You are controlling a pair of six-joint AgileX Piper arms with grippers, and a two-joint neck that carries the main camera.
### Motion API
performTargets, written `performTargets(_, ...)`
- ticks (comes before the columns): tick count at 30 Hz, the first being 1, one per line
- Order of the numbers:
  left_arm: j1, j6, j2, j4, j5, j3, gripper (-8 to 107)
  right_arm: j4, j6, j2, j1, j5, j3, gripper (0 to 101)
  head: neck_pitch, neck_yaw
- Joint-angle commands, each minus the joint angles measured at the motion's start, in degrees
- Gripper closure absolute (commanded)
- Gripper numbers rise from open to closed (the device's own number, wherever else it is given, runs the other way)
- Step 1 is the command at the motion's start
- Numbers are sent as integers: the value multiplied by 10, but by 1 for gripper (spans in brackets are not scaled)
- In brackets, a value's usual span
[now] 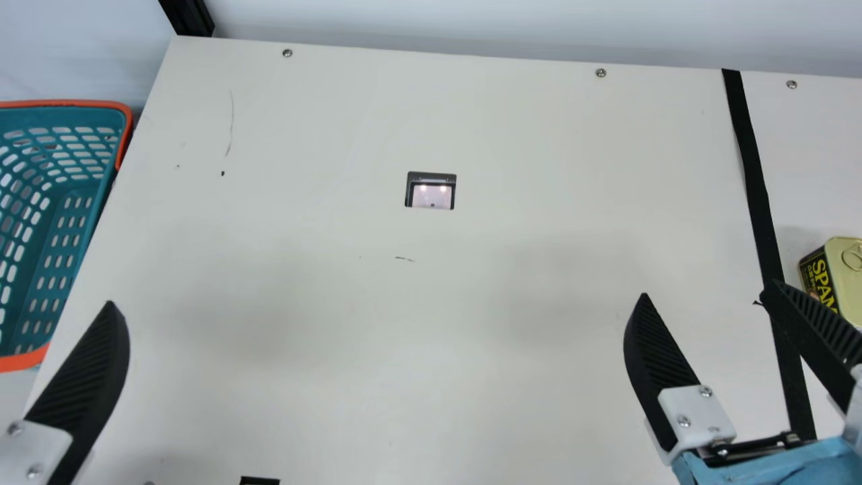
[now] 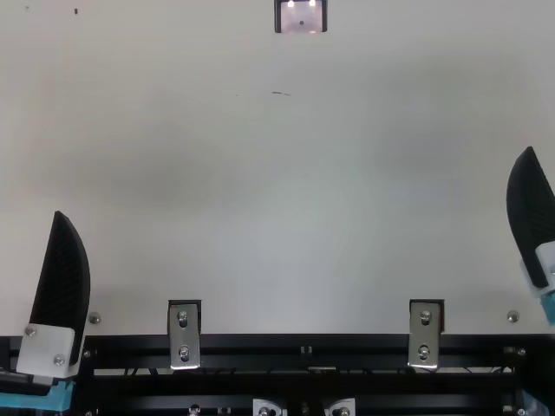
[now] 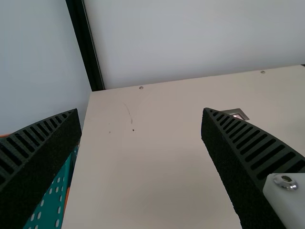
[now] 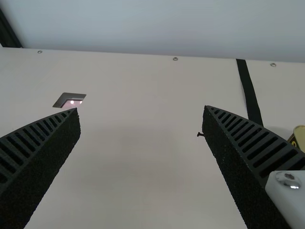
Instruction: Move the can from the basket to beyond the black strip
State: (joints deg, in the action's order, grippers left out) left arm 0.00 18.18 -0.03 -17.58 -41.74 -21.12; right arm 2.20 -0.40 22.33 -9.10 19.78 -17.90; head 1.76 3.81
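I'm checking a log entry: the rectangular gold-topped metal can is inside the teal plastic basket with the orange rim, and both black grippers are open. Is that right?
Not quite: the main view shows the rectangular gold-topped metal can on the cream table, beyond the black strip, not in the orange-rimmed teal plastic basket. The left gripper and right gripper are indeed open.

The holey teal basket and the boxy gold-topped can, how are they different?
The teal plastic basket with the orange rim is much bigger; the boxy metal can with the gold top is small. The basket's walls are full of holes, but the can's side has a black label with yellow letters. The basket is open on top, while the can is closed with a ring-pull lid. Both have rounded corners.
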Motion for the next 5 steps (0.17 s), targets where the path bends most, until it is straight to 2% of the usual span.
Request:
performTargets(1, 0, 0, 0, 0, 0, 0, 9, 0, 0, 0, 0, 0, 0, 0, 2, 9)
performTargets(5, 0, 0, 0, 0, 0, 0, 9, 0, 0, 0, 0, 0, 0, 0, 2, 9)
